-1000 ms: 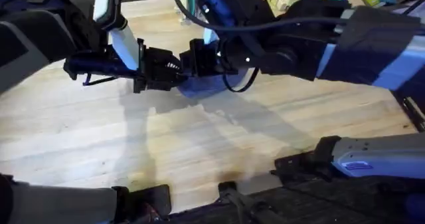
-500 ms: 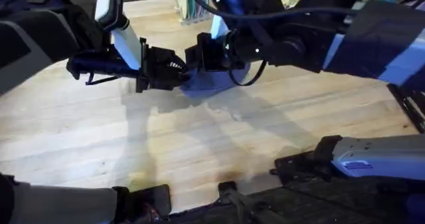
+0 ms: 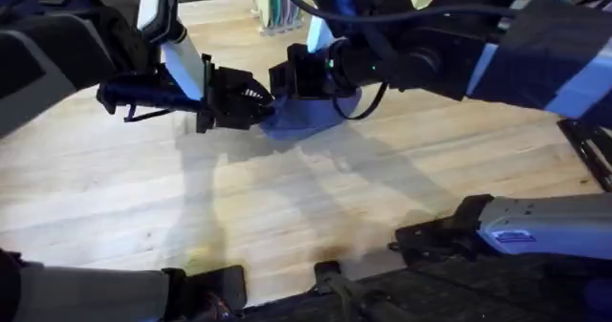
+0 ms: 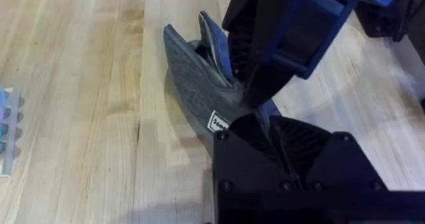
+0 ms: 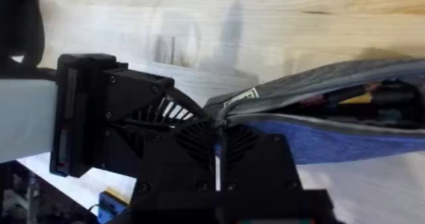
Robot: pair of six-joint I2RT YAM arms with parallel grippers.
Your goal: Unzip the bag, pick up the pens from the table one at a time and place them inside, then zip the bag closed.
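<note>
At the bag's (image 3: pixel 306 117) near end, both my fingers meet.
Left fingers (image 4: pixel 265 127) pinch its fabric; right fingers' (image 5: pixel 216 127) grip I cannot tell; the zip is open, so closing comes next, I judge.

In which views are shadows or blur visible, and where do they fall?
Overhead: soft arm shadows fall across the table; the nearest arm parts look dark and blurred. Left wrist: the bag is fairly sharp, the close black fingers soft. Right wrist: faint shadows on the wood beyond the bag.

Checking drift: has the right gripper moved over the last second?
Yes. In the overhead view the right gripper has shifted toward the table's far edge, staying against the left gripper at the bag.
</note>
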